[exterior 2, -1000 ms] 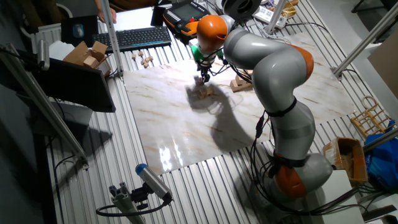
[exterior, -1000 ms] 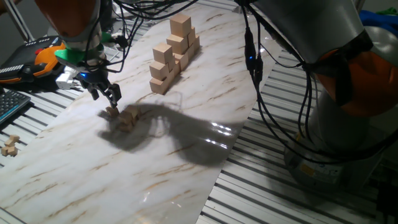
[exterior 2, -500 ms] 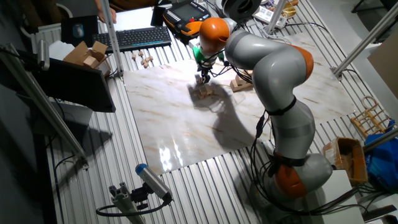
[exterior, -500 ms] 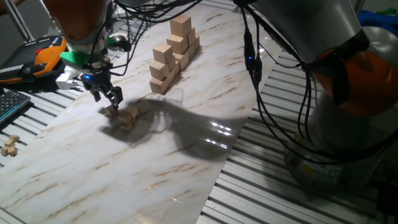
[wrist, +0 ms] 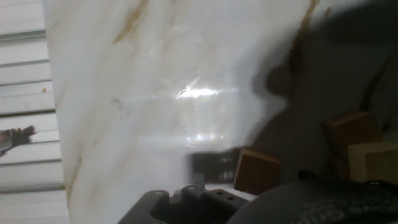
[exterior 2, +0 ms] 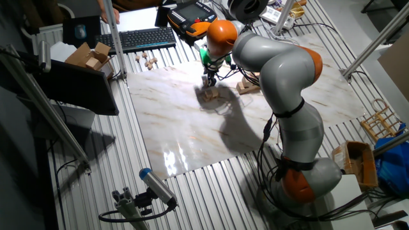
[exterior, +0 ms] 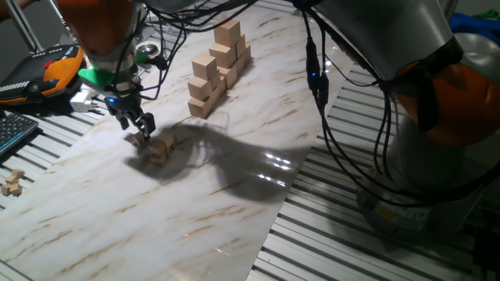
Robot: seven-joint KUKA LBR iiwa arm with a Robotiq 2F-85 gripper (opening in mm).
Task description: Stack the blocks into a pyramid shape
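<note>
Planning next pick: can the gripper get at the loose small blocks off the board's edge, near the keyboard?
Probably yes. The gripper is low over the small pile, and the loose blocks lie in the open on the slatted table, nothing between; only the keyboard and an upright metal post are close by.

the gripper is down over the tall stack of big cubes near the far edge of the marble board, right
Not quite. The gripper is down over the small blocks, nearer the middle of the marble board, well apart from the tall stack of big cubes. One fixed view shows this plainly.
</note>
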